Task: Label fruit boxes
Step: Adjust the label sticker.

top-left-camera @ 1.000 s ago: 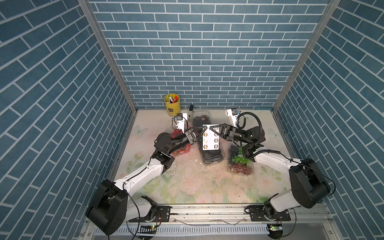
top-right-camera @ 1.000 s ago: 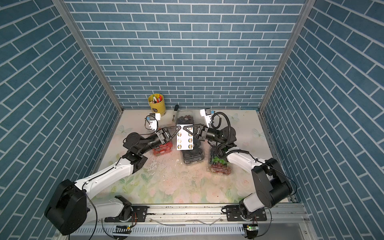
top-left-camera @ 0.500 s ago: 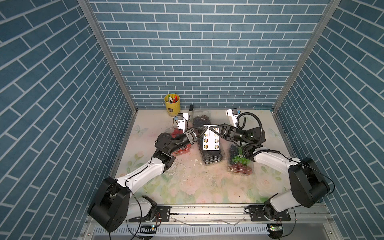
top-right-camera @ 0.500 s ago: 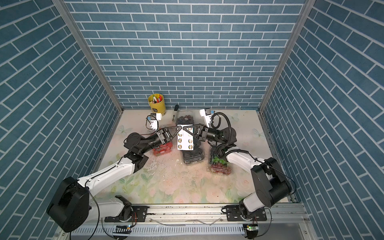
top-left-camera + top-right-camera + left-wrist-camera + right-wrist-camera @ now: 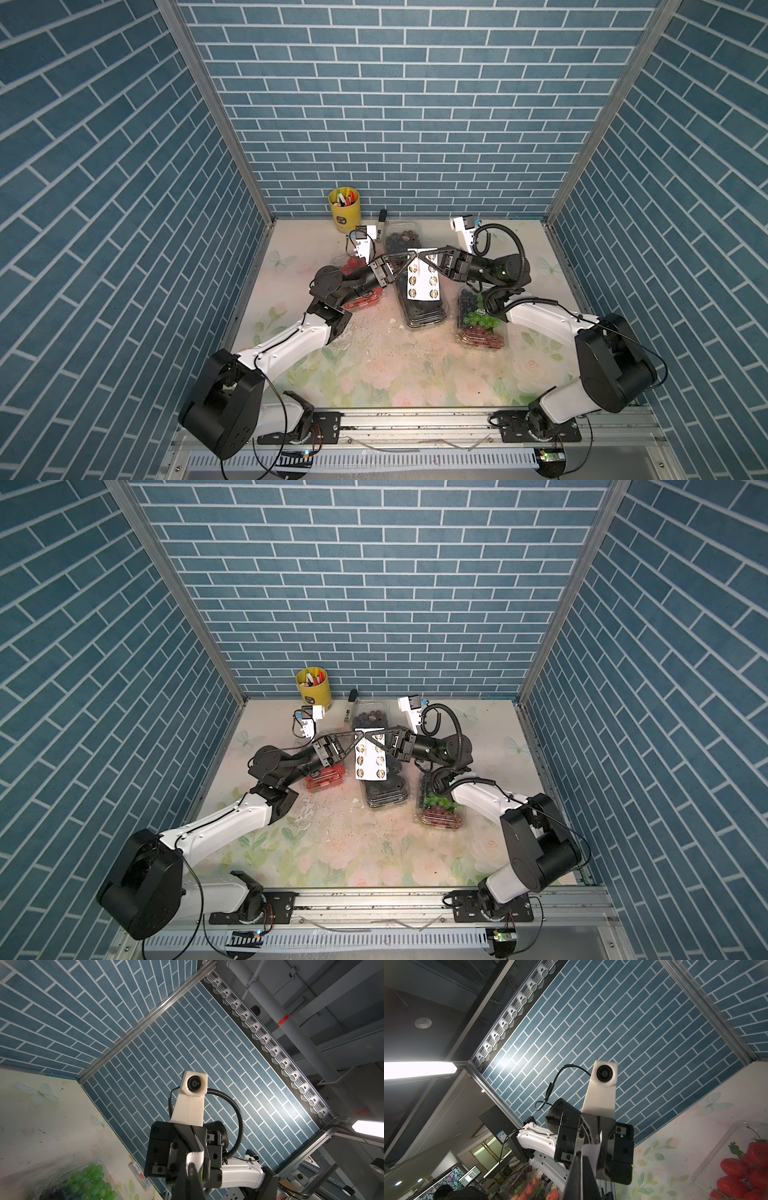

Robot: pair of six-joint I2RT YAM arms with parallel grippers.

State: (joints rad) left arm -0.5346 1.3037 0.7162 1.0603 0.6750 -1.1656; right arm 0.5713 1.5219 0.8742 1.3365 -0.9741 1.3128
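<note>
Top views, both: left gripper (image 5: pixel 406 257) and right gripper (image 5: pixel 422 255) are closed on the sticker sheet (image 5: pixel 423 282), above the middle fruit box (image 5: pixel 428 313). Left wrist: grape box (image 5: pixel 87 1180), lower left. Right wrist: strawberry box (image 5: pixel 737 1163), lower right. Thin, light clamshells, I think; I would hold rims.

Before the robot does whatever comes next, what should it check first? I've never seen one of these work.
1. Grip of the left gripper on the sticker sheet: ok, shut on its top edge.
2. Grip of the right gripper on the same edge: ok, shut.
3. Sheet lifted off the table: ok, it hangs over the black fruit box.
4. All four boxes in sight: ok. The strawberry box is partly hidden by the left arm, the dark grape box sits at the back, and the mixed grape box is by the right arm.
5. A sticker peeling free: cannot tell.
6. Labels on any box: cannot tell, too small.
</note>
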